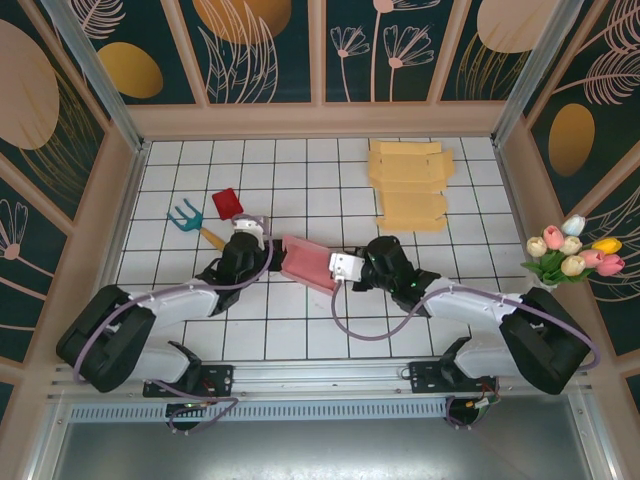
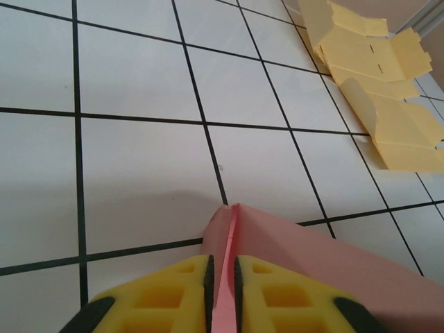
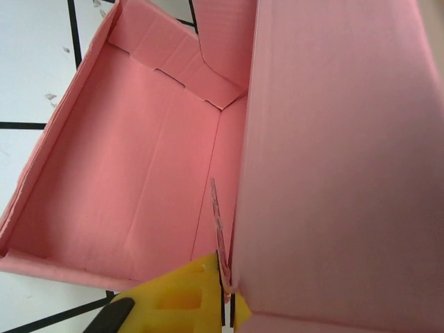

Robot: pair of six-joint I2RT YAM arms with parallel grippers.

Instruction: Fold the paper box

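Holding the pink paper box (image 1: 305, 262) at both ends: why? (Ana)

To brace it while its walls get folded up, I'd say. It lies nearer the arms than the stack of flat yellow cardboard blanks (image 1: 410, 185), and to the left of it. (Ben)

And the jaws? (Ana)

The left gripper (image 2: 222, 277), at the end far from the stack, is pinched on a thin upright pink flap. The right gripper (image 3: 225, 298), at the end nearer the stack, nips the edge of a side wall. (Ben)

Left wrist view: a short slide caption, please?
Left tool pinches the pink paper box; flat yellow sheets lie beyond.
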